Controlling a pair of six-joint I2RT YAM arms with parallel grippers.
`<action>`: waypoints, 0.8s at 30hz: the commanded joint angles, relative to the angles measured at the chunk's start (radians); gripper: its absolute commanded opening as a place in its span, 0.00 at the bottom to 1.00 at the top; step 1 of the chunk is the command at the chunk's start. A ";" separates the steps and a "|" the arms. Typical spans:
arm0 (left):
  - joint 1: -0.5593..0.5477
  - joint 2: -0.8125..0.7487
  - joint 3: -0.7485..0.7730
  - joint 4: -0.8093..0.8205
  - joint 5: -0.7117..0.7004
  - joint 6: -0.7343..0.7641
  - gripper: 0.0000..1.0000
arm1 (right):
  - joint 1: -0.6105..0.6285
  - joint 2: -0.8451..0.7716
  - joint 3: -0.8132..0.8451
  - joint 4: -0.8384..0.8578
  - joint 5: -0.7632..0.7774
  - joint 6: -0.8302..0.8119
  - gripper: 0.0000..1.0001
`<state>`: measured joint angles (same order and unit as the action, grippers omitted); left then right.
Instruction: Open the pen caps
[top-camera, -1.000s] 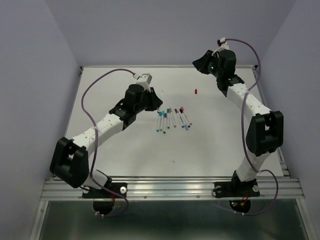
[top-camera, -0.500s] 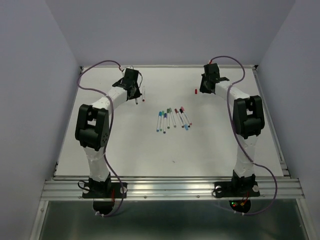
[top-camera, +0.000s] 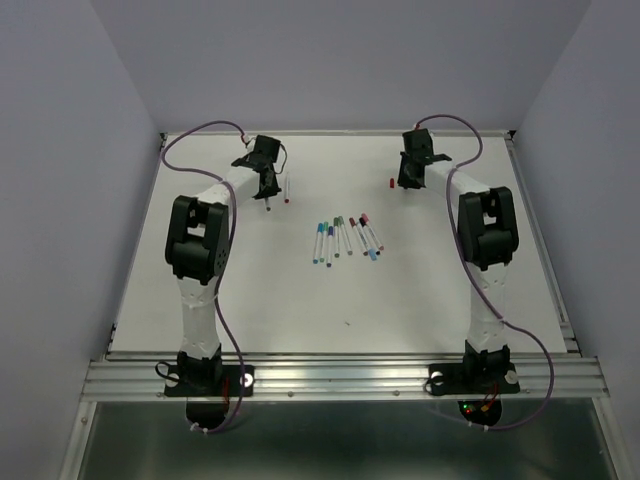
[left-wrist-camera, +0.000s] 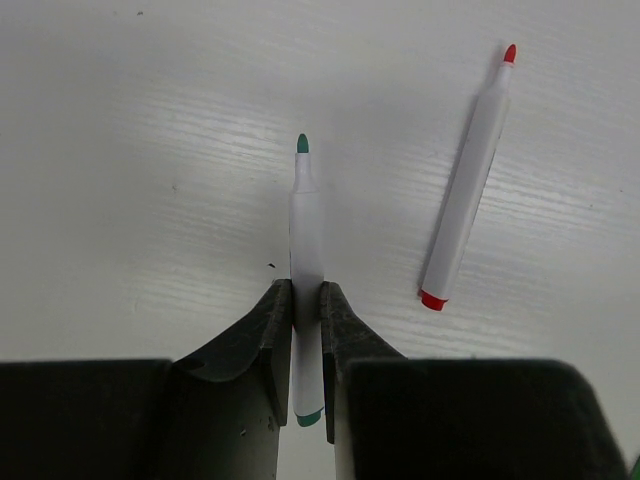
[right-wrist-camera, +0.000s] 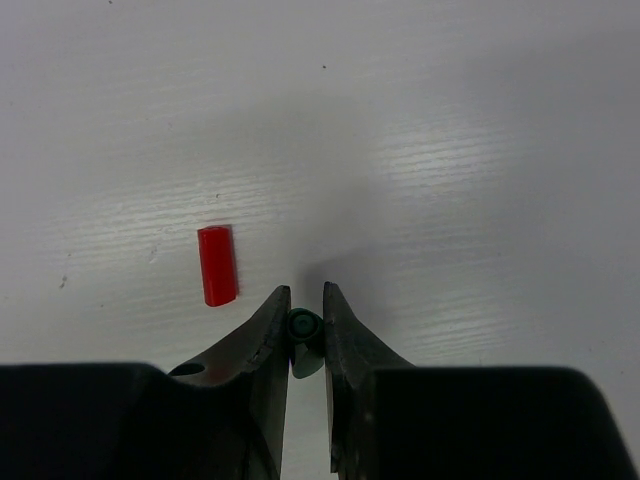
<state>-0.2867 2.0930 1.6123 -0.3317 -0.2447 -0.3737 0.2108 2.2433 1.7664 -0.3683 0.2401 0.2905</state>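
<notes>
A white, green-tipped marker pen (left-wrist-camera: 305, 225) is pinched by the left gripper (left-wrist-camera: 306, 292), a tiny green plastic cap (right-wrist-camera: 303, 330) by the right gripper (right-wrist-camera: 306, 296); the cap is shown only in the right wrist view.

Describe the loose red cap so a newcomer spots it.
On the white table, look at the far side by the right gripper. The short red plastic cap lies flat there alone; the small green cap beside it is pinched in that gripper.

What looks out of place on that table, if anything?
Nothing damaged. A red cap lies alone beside the right gripper, and an uncapped red pen lies by the left gripper, both apart from the row of pens mid-table. Left holds a green pen, right a green cap.
</notes>
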 joint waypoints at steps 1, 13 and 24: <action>0.014 0.015 0.055 -0.029 -0.033 0.016 0.00 | 0.002 0.030 0.067 0.002 0.022 -0.004 0.13; 0.034 0.088 0.103 -0.052 -0.013 0.010 0.00 | 0.002 0.053 0.087 0.003 -0.007 -0.024 0.36; 0.035 0.099 0.129 -0.053 -0.007 0.022 0.19 | 0.002 -0.014 0.068 0.003 0.022 -0.011 0.44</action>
<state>-0.2569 2.1925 1.6913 -0.3683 -0.2428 -0.3668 0.2108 2.2951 1.8122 -0.3744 0.2325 0.2802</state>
